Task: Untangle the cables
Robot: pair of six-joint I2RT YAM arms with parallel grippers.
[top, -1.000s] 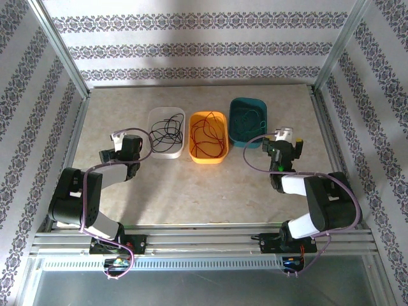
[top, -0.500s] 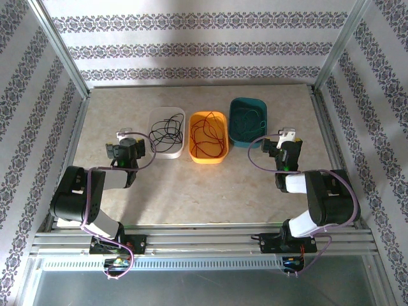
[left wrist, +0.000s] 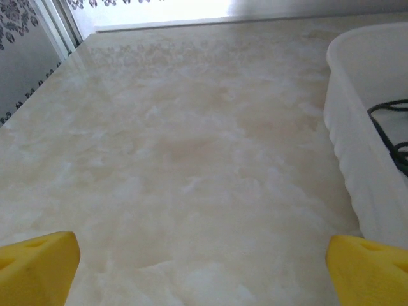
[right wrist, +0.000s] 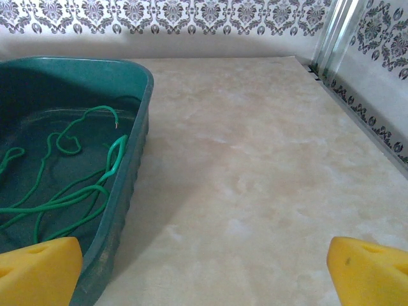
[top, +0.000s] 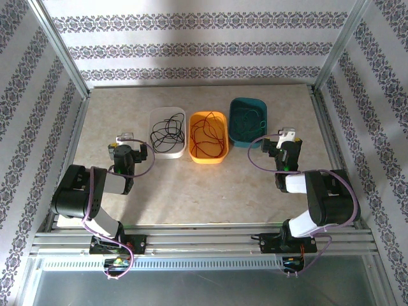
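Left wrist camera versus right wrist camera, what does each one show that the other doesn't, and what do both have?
Left wrist: the wall of a white tub with a black cable inside. Right wrist: a teal tub holding a green cable. Both: the marbled table, and an open gripper, left gripper and right gripper alike, yellow fingertips wide apart, holding nothing.

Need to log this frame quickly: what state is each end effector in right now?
Left end effector: open, holding nothing.
Right end effector: open, holding nothing.
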